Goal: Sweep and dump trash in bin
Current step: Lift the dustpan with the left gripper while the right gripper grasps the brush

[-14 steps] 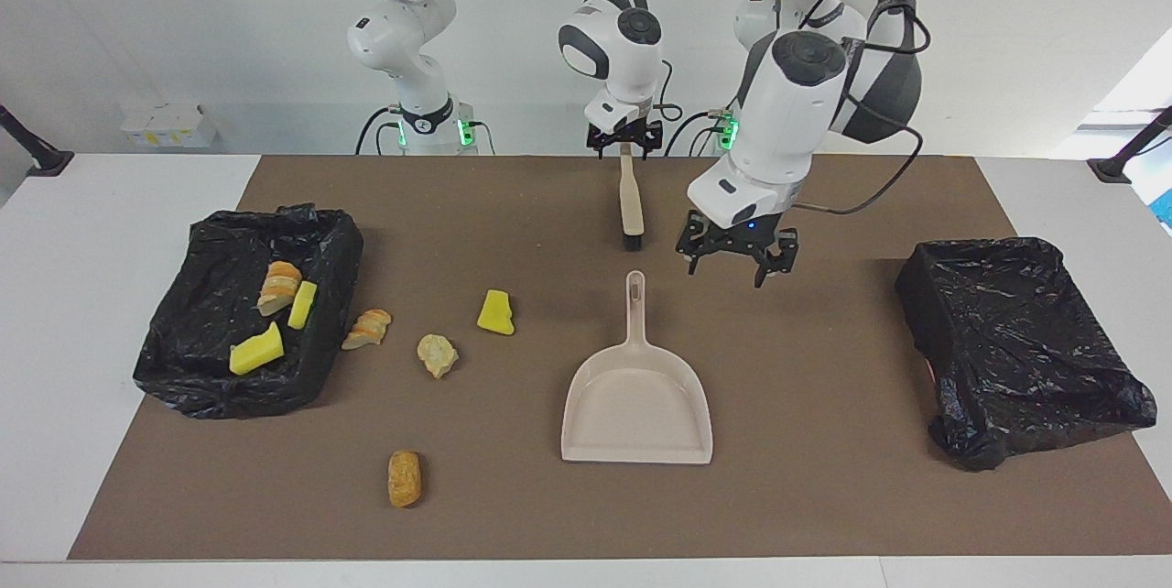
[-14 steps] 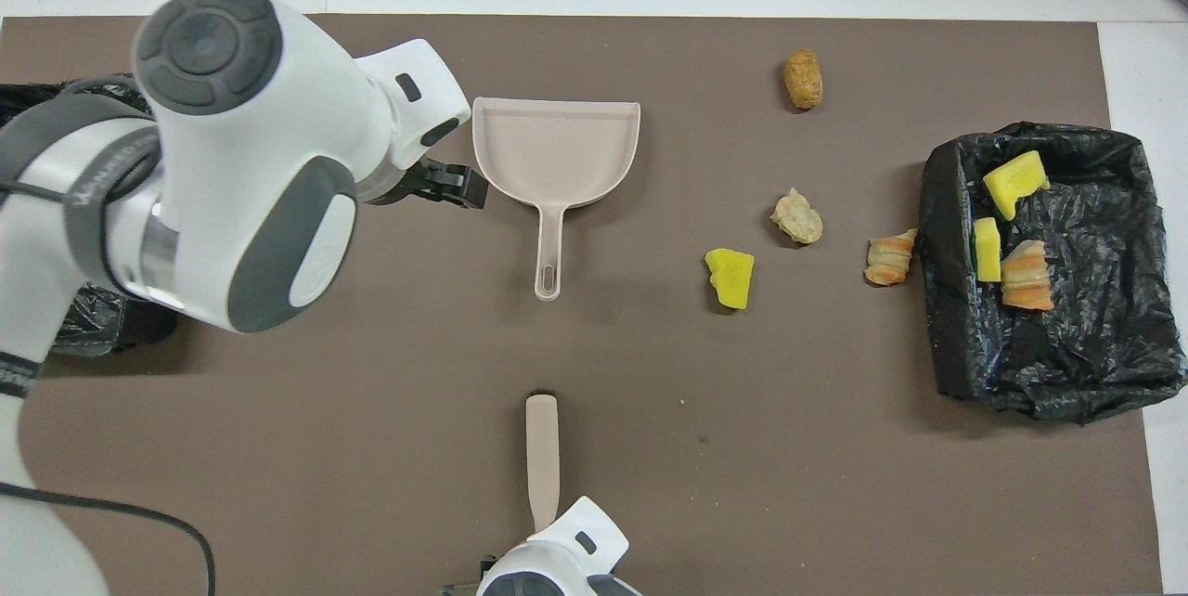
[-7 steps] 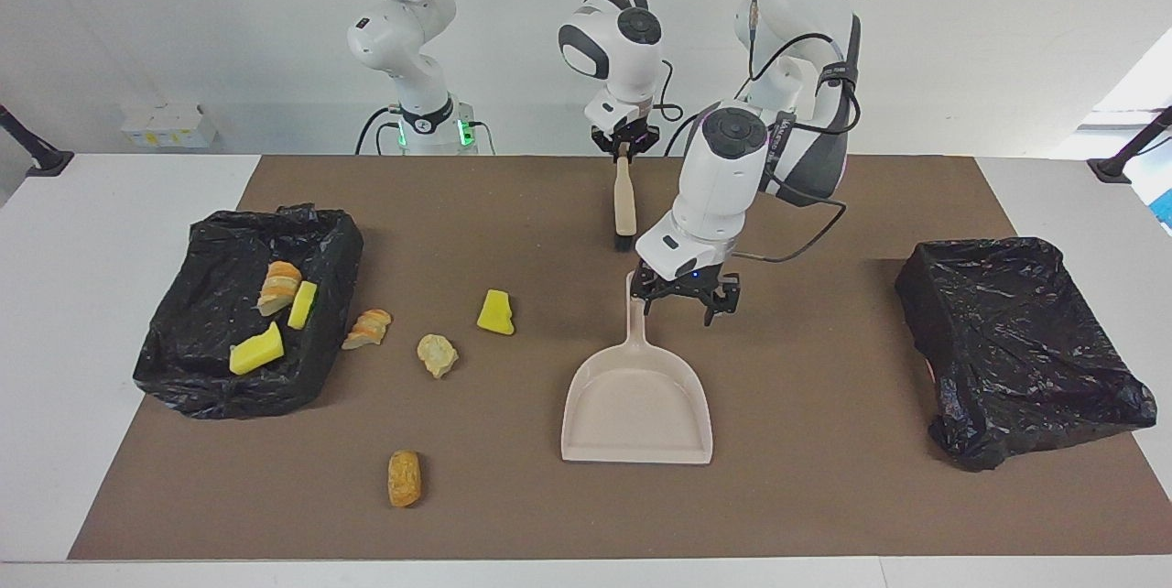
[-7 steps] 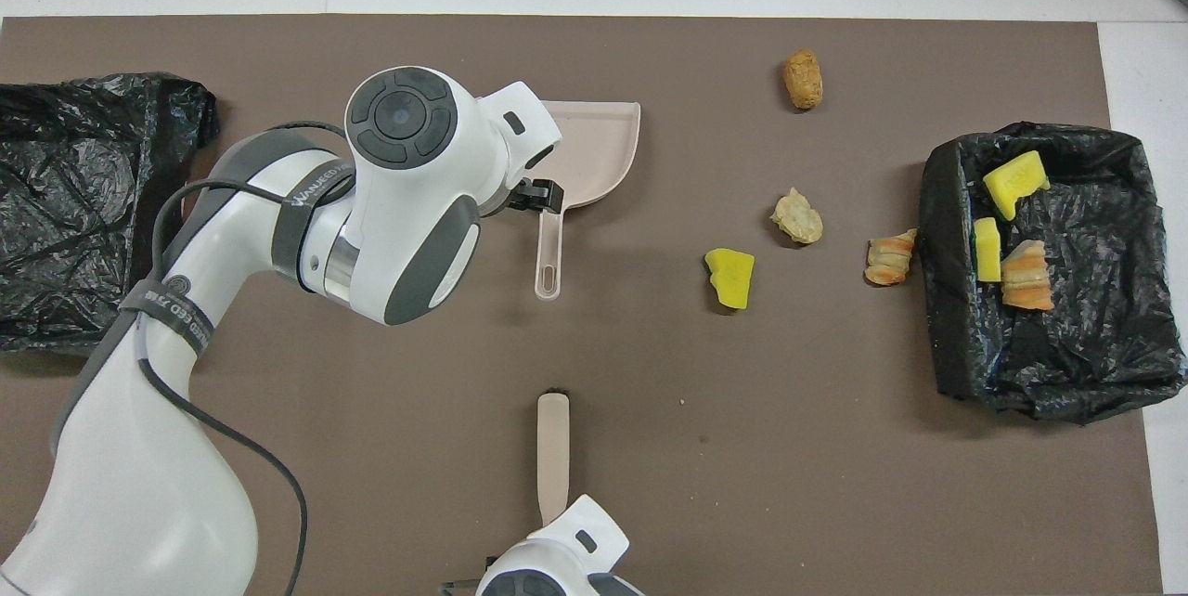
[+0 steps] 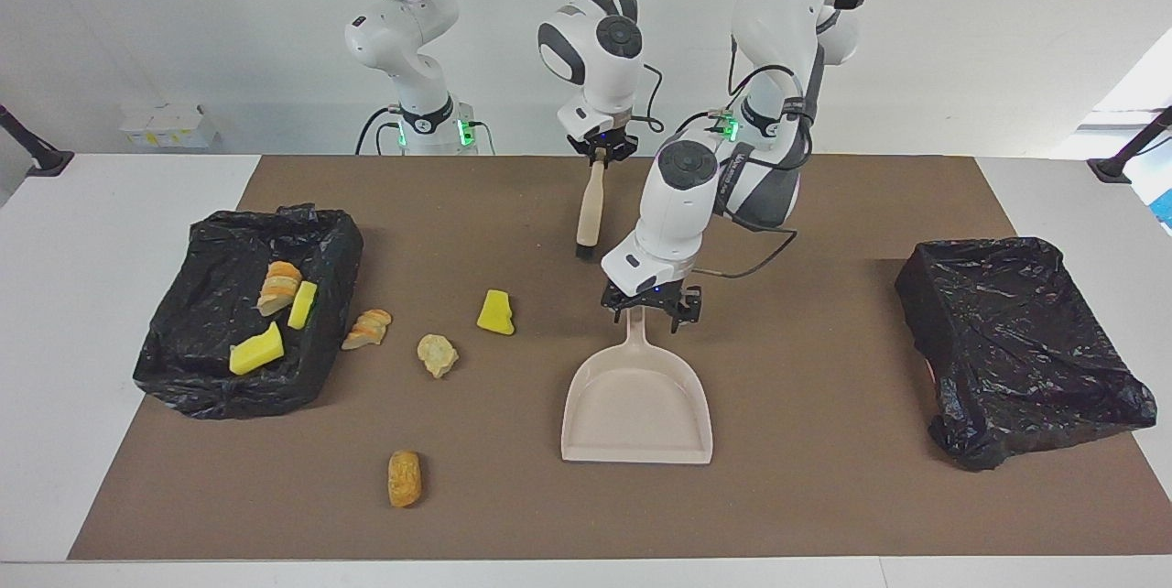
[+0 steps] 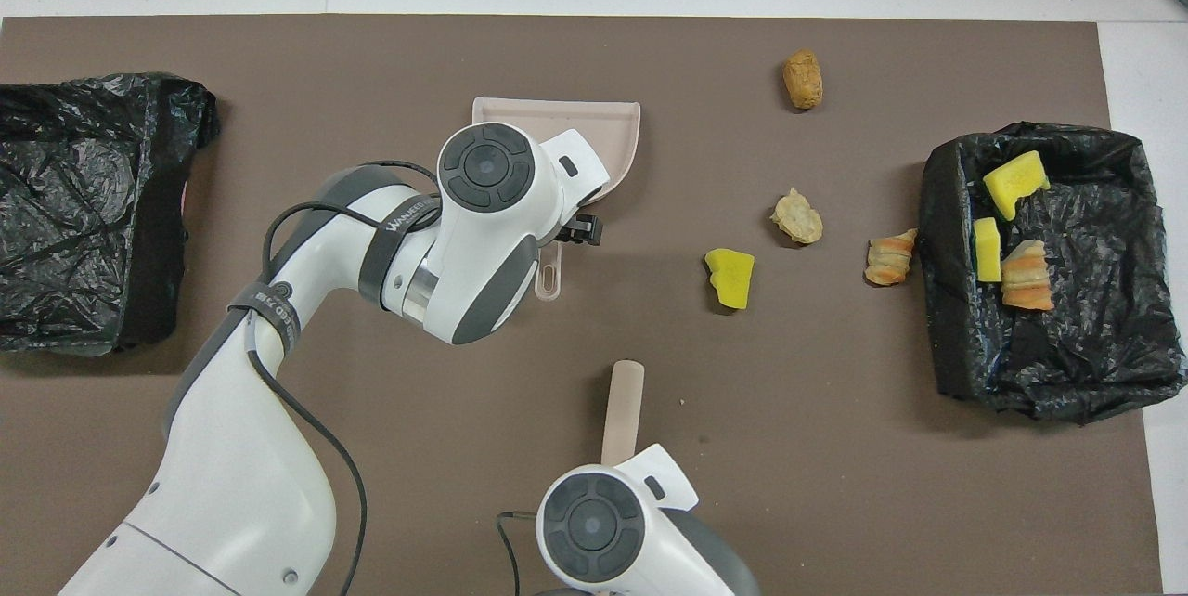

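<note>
The beige dustpan [image 5: 638, 405] lies flat mid-table, handle toward the robots. My left gripper [image 5: 652, 317] is open and low over the handle, fingers on either side of it. My right gripper [image 5: 600, 147] is shut on the beige brush [image 5: 589, 208], which hangs tilted with its bristles near the mat. Loose trash lies between the dustpan and the right arm's end: a yellow wedge [image 5: 495, 312], a tan piece [image 5: 438, 354], a striped pastry piece [image 5: 368, 328] and a brown bread piece [image 5: 405, 478]. Three more pieces lie in the black-lined bin [image 5: 316, 231].
A second black-lined bin [image 5: 1016, 341] stands at the left arm's end of the brown mat [image 5: 806, 496]. In the overhead view my left arm's wrist [image 6: 487, 225] covers much of the dustpan [image 6: 613, 127], and the brush [image 6: 623, 410] points away from the robots.
My left gripper came down from beside the dustpan to its handle. My right gripper swung the brush a little toward the right arm's end and tilted it.
</note>
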You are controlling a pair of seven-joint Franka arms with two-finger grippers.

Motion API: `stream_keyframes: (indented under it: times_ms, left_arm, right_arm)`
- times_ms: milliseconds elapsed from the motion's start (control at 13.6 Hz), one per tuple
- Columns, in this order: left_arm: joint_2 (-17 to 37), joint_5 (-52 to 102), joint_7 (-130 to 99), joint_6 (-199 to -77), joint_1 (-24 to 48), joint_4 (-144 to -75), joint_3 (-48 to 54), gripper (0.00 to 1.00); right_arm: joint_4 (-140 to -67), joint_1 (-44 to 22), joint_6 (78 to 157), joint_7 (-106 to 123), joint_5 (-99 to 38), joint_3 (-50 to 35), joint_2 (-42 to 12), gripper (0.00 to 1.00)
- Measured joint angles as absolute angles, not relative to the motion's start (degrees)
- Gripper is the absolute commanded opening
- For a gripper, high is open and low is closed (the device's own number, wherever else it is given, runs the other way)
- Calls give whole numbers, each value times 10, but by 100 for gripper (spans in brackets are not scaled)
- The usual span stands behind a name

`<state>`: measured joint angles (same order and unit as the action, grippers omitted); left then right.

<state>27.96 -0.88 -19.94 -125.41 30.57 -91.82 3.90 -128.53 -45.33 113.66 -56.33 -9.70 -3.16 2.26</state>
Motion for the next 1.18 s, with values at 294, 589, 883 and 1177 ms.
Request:
stream_keyframes:
  times_ms: [294, 589, 883, 1177]
  left_arm:
    - [279, -9, -202, -1254, 306, -917, 38, 71]
    - [279, -9, -202, -1253, 306, -919, 38, 31]
    - [279, -14, -201, -1253, 307, -918, 37, 0]
    - [269, -50, -195, -1250, 306, -916, 35, 0]
  right_arm:
    - [-1283, -374, 1110, -531, -94, -30, 49, 0]
    - [-1262, -279, 1093, -432, -48, -28, 52, 0]
    - [-1236, -183, 1093, -296, 24, -27, 26, 0]
    - [-1209, -100, 1093, -215, 167, -26, -16, 0]
